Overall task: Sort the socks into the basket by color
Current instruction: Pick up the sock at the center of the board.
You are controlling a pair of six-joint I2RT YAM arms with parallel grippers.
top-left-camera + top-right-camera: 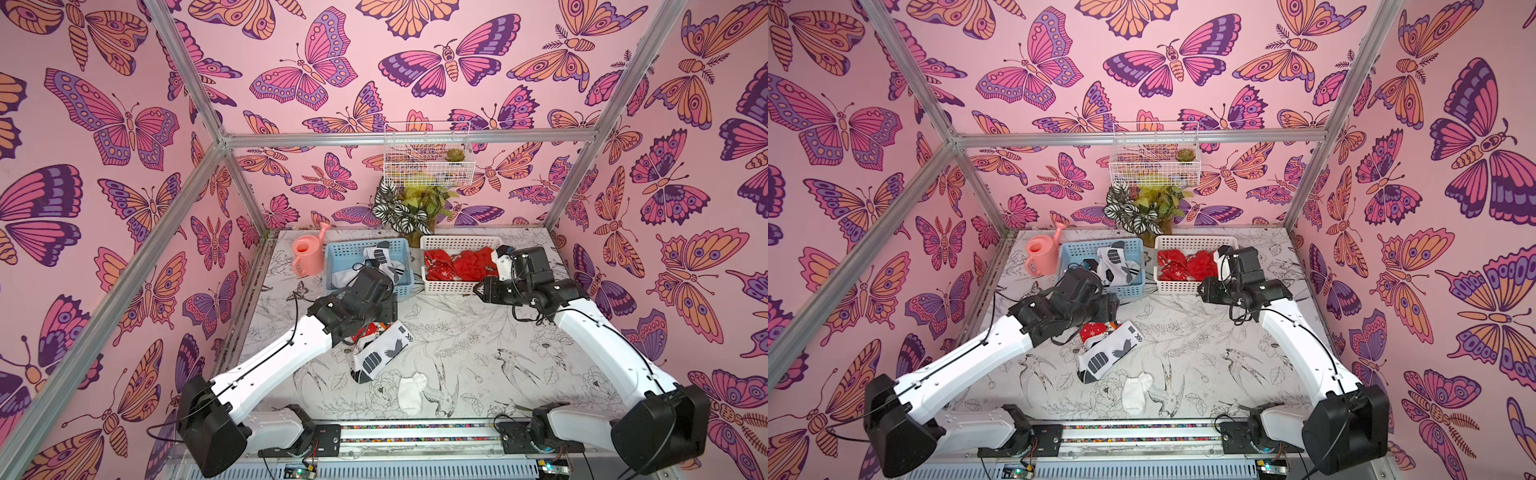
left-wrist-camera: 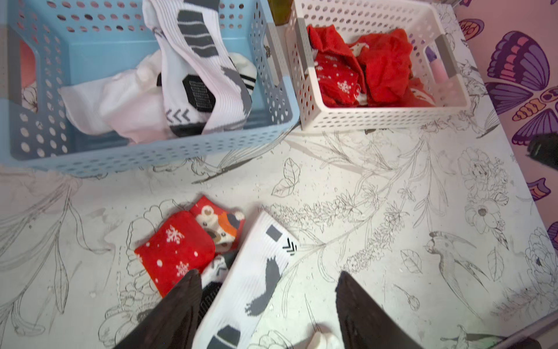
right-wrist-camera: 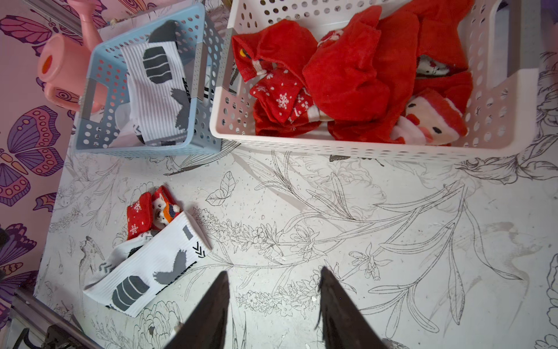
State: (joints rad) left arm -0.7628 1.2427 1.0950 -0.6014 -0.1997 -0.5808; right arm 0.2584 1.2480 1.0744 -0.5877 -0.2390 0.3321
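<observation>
Three socks lie mid-table. A red snowflake sock [image 2: 175,250] [image 1: 368,330] is partly under a white sock with grey blocks [image 2: 259,272] [image 1: 380,353]. A small plain white sock [image 1: 411,392] lies nearer the front. The blue basket [image 2: 151,154] [image 1: 345,249] holds white socks [image 2: 196,75], and the white basket [image 2: 383,117] [image 3: 362,148] holds red socks [image 3: 347,75]. My left gripper [image 2: 267,273] hovers open over the grey-blocked white sock, holding nothing. My right gripper [image 3: 274,270] is open over bare table in front of the white basket, with nothing between its fingers.
A pink watering can [image 1: 307,253] stands left of the blue basket. A potted plant [image 1: 411,208] sits behind the baskets under a wire shelf [image 1: 428,158] on the back wall. Aluminium frame posts border the table, and the arms' base rail [image 1: 415,432] runs along the front.
</observation>
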